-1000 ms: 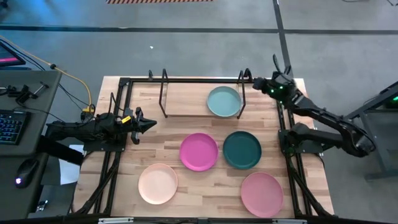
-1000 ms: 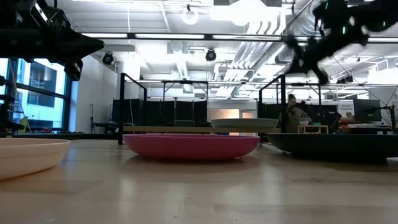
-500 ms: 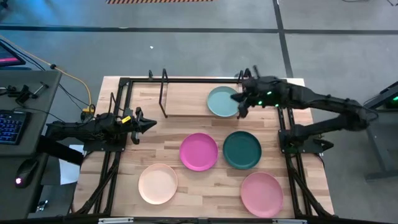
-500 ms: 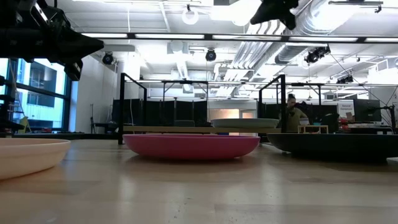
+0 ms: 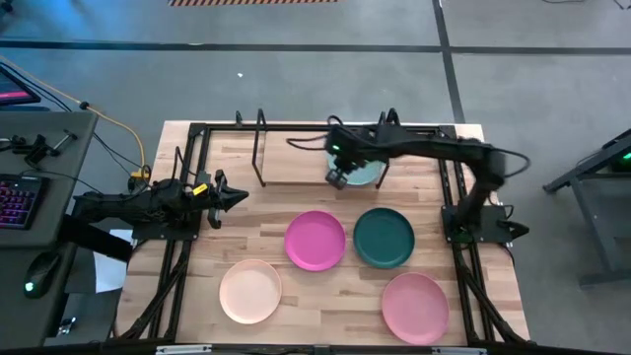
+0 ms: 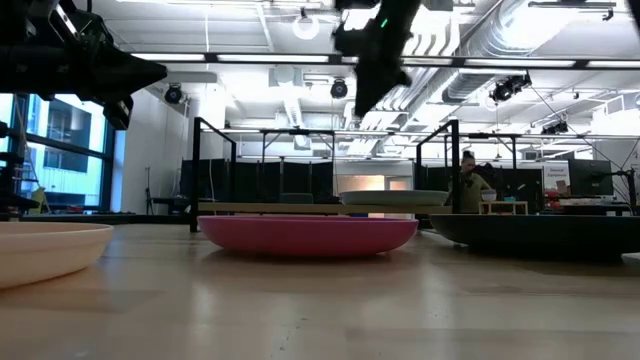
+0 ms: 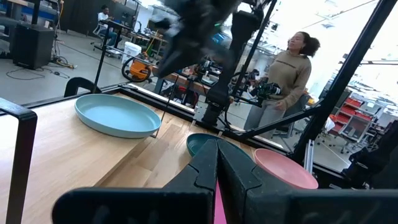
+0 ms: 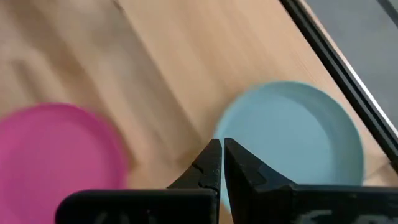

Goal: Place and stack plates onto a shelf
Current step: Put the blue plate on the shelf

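The pale teal plate (image 5: 369, 176) (image 8: 298, 130) rests flat on the shelf (image 5: 296, 158), at the board's right end. On the tabletop lie the magenta plate (image 5: 315, 240), the dark green plate (image 5: 384, 237), the cream plate (image 5: 250, 291) and the light pink plate (image 5: 415, 308). My right gripper (image 5: 336, 176) (image 8: 221, 149) is shut and hangs high in the air over the teal plate's left rim; its arm covers part of that plate. My left gripper (image 5: 240, 197) (image 7: 217, 149) is shut and waits at the table's left side, pointing right.
Black rod uprights (image 5: 258, 148) (image 5: 385, 148) stand at the shelf's ends, and a black frame runs along the table's edges. A person (image 7: 292, 68) stands in the room beyond the table. Bare wood lies between the shelf and the magenta plate.
My right arm has swung from the table's far right corner toward the left, passing high over the shelf; its gripper now hangs over the teal plate's left rim. The plates have not moved.
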Action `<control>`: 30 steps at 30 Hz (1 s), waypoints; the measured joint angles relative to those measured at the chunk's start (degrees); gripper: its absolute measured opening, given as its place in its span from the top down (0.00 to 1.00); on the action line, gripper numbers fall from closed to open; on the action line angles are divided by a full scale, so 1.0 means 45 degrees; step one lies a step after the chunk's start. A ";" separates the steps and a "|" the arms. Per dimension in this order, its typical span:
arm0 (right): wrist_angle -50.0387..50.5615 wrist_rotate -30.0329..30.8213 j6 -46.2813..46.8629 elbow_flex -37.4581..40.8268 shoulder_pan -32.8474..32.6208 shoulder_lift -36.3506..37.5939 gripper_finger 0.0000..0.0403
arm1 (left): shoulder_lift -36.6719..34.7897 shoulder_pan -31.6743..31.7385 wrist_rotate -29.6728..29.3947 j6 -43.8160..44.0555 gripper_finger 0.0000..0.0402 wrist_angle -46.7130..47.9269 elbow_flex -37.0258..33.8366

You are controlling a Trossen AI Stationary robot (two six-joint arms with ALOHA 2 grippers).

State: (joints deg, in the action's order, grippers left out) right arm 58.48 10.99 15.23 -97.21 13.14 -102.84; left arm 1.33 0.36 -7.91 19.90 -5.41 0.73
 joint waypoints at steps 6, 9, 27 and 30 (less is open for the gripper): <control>0.1481 0.0316 -0.0064 -0.1976 0.0952 -0.2773 1.00 | 0.0001 0.0000 -0.0001 0.0000 1.00 0.0000 0.0000; 0.1587 0.0344 -0.0001 -0.2426 0.1230 -0.3728 1.00 | 0.0003 0.0000 0.0000 0.0000 1.00 0.0000 0.0000; 0.0414 0.0858 0.1334 -0.2594 0.1503 -0.5432 1.00 | -0.0002 -0.0004 -0.0002 0.0000 1.00 0.0000 0.0000; -0.0085 0.0854 0.1418 -0.2594 0.1503 -0.5432 1.00 | -0.0002 0.0000 -0.0001 0.0000 1.00 0.0000 0.0000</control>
State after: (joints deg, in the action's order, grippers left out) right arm 58.10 14.83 21.61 -108.88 19.90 -127.28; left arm 1.32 0.36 -7.92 19.90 -5.41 0.73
